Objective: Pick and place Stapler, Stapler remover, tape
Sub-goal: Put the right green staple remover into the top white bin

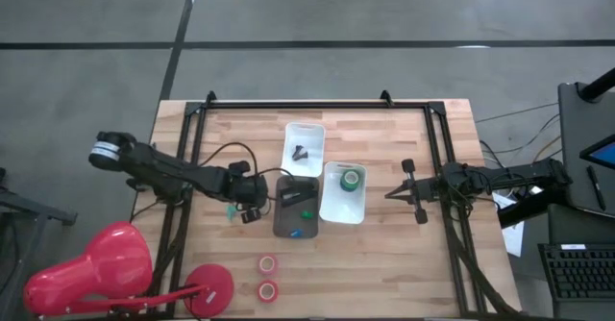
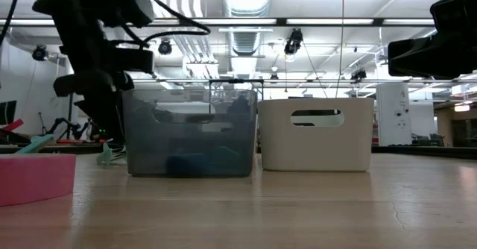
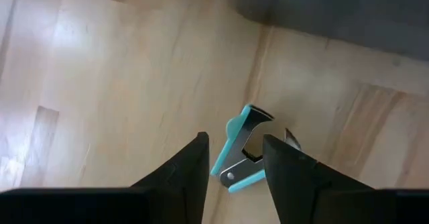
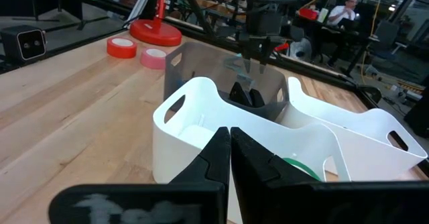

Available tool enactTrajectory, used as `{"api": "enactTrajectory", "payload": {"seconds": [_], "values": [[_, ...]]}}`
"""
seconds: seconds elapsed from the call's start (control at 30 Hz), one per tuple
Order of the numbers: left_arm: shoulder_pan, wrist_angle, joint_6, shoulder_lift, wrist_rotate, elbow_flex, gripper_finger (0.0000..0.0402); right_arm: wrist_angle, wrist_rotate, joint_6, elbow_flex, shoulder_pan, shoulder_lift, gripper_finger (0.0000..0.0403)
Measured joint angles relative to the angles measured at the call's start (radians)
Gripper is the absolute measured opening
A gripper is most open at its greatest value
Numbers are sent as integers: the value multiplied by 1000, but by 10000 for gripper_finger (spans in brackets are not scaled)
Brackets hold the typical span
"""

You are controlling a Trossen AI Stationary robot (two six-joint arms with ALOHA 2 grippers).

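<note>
High view: left gripper (image 1: 233,211) hangs beside the smoky grey translucent bin (image 1: 296,207); right gripper (image 1: 402,192) waits well apart by the white tray (image 1: 343,204) holding a green tape roll (image 1: 351,178); two red tape rolls (image 1: 267,276) lie on the wooden table (image 1: 384,254)
Left wrist view: fingers narrowly parted over the teal-and-metal staple remover (image 3: 240,151), hovering above the table
Right wrist view: fingers closed together

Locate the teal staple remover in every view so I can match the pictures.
High view: staple remover on the table left of the grey bin, beside the left end effector.
Low view: a teal sliver just left of the grey bin.
Left wrist view: between the open fingers.
Right wrist view: cannot tell.
Shared landmark: the grey bin.
</note>
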Motion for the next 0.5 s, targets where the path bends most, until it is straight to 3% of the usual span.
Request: {"api": "enactTrajectory", "payload": {"seconds": [0.5], "values": [[1,81,102,64,-28,-13,127,0,0,-1,0,0,0,9]]}}
